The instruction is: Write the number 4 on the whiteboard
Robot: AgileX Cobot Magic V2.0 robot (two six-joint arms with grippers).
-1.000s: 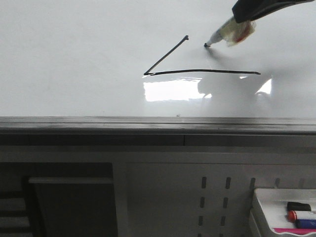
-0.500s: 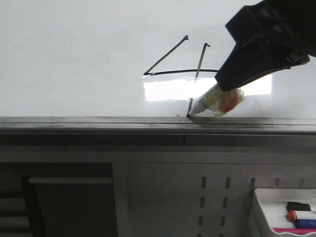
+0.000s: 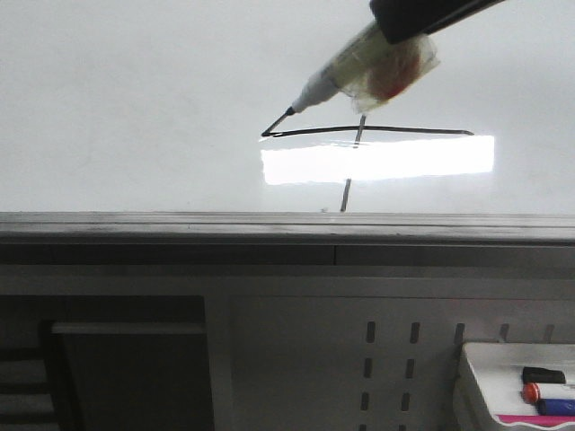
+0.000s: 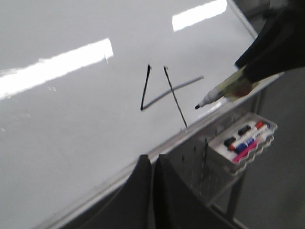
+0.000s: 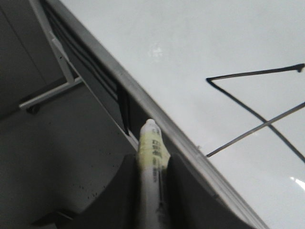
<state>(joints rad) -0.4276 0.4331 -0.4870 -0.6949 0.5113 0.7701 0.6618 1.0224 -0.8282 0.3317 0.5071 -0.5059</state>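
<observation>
The whiteboard (image 3: 135,108) carries the number 4 (image 3: 359,131) in thin black strokes: a slanted line, a long bar and a vertical stroke that ends near the grey rail (image 3: 180,229). My right gripper (image 3: 409,16) is shut on a white marker (image 3: 359,67) wrapped in yellowish tape. Its black tip (image 3: 289,111) hangs in front of the slanted line and looks lifted off the board. The left wrist view shows the number 4 (image 4: 164,93), the marker (image 4: 224,90) and my left gripper (image 4: 153,160), shut and empty below the rail. In the right wrist view the right gripper (image 5: 153,179) clamps the marker (image 5: 151,143).
A white tray (image 3: 503,359) with black, red and blue markers hangs on the perforated grey panel (image 3: 395,359) below the board at the right; the tray (image 4: 217,149) also shows in the left wrist view. A bright rectangular light reflection (image 3: 377,162) lies under the bar.
The marker drew the vertical stroke from above the bar down to near the rail. It has since moved up and to the left, with its tip away from the stroke's end.
</observation>
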